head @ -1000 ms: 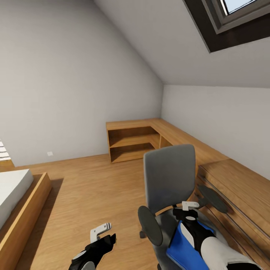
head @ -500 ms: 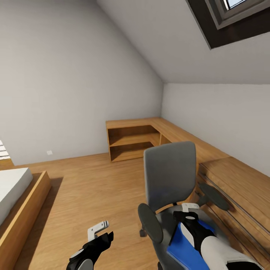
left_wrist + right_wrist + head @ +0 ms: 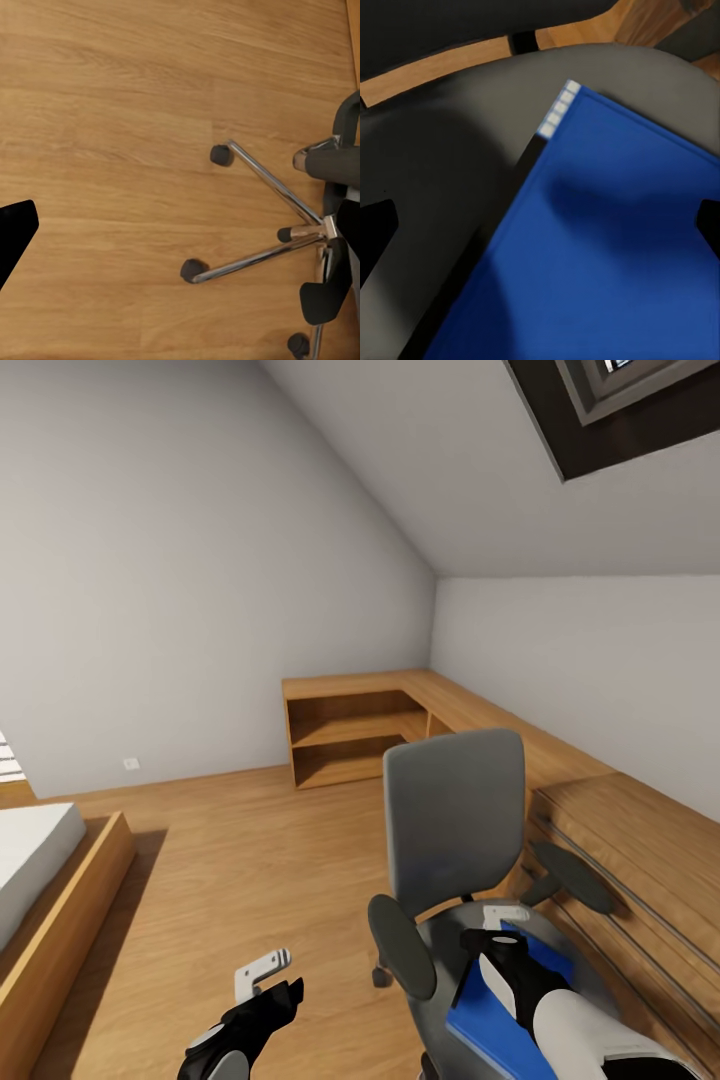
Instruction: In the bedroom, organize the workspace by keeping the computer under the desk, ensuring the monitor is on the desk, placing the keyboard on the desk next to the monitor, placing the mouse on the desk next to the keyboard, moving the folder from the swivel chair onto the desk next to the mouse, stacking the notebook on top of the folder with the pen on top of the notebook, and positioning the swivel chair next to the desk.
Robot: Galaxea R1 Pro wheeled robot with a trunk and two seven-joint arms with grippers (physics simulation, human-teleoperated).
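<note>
Swivel chair [image 3: 455,830]: matte grey upholstered back and round seat, two dark disc armrests, chrome five-star base on black casters [image 3: 262,225] over the wood floor [image 3: 260,860]. Chair is the landmark. Folder [image 3: 495,1010] lies flat on the chair seat, bright blue, smooth, rectangular, thin white checked edge at one corner [image 3: 559,112].

Right hand [image 3: 500,930] hangs right over the folder above the seat, black wrist, white forearm sleeve. In the right wrist view its dark fingers [image 3: 375,232] sit wide apart at either side of the blue sheet, spread, nothing pinched. Contact with the folder can't be told.

Left hand [image 3: 265,972] hovers over the floor left of the chair, off the seat, white fingertip up. Two dark fingers show at either edge of the left wrist view; spread wide apart.

Behind the chair: low light-wood corner shelf [image 3: 350,735], open, planked grain. Right of the chair: long wooden cabinet [image 3: 640,860] with dark grooves. Far left of the chair: bed [image 3: 40,880], white mattress in a wood frame. Plain grey walls, sloped ceiling, dark-framed skylight [image 3: 620,410].

Versus a second ago: right hand has dropped lower toward the seat, more blue folder visible beyond it; whole view tipped slightly, skylight higher in frame. Left hand barely moved.
</note>
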